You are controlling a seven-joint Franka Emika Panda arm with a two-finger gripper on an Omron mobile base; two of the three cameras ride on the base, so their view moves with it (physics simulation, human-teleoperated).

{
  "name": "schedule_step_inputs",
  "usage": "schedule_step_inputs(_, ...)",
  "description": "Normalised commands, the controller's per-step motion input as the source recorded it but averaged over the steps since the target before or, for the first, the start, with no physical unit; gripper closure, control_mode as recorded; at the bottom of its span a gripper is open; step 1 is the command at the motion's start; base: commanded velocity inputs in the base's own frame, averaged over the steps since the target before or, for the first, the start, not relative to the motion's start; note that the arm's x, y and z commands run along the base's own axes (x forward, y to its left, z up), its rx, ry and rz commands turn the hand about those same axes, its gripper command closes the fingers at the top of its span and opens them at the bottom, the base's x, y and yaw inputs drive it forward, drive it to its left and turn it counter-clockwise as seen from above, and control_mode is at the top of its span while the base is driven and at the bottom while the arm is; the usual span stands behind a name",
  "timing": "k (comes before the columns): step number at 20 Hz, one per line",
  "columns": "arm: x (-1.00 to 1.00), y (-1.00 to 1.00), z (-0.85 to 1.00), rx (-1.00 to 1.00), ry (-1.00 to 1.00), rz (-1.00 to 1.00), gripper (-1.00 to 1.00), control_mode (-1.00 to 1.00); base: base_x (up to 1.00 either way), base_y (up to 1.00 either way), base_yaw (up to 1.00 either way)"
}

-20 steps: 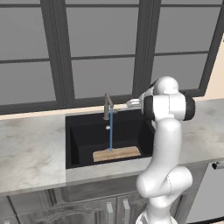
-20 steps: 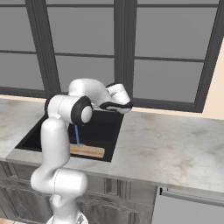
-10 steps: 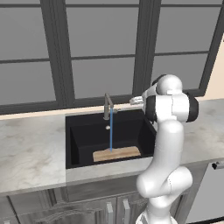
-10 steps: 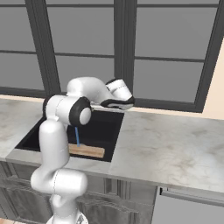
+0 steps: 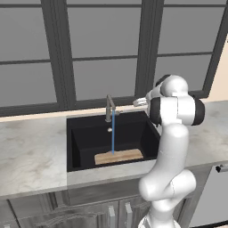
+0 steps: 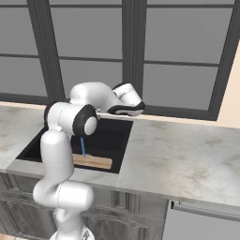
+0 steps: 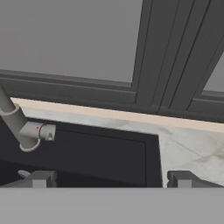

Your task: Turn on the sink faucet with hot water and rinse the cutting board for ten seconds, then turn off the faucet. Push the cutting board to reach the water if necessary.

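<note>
Left base view, near to far: the board (image 5: pixel 118 156) lies on the sink (image 5: pixel 82 141) floor at six o'clock, water (image 5: pixel 113 133) striking it. Beyond, the spread, empty gripper (image 7: pixel 109 178) hangs right of the faucet (image 5: pixel 108 108); approach its lever sideways, nudging gently.

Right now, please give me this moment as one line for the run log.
faucet: on | water: falling onto cutting board | board: flat in sink | fingers: open, apart from faucet, holding nothing
</note>
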Motion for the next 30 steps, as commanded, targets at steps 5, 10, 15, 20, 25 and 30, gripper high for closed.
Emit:
schedule_step_inputs(5,0.0,0.04,0.02,0.0,0.02,0.0,-1.0,-1.0,0.0,0.0,0.0)
schedule_step_inputs(10,0.0,0.0,0.0,0.0,0.0,0.0,-1.0,-1.0,0.0,0.0,0.0)
schedule_step_inputs(15,0.0,0.0,0.0,0.0,0.0,0.0,-1.0,-1.0,0.0,0.0,0.0)
schedule_step_inputs(20,0.0,0.0,0.0,0.0,0.0,0.0,-1.0,-1.0,0.0,0.0,0.0)
schedule_step_inputs(25,0.0,0.0,0.0,0.0,0.0,0.0,-1.0,-1.0,0.0,0.0,0.0)
schedule_step_inputs(30,0.0,0.0,0.0,0.0,0.0,0.0,-1.0,-1.0,0.0,0.0,0.0)
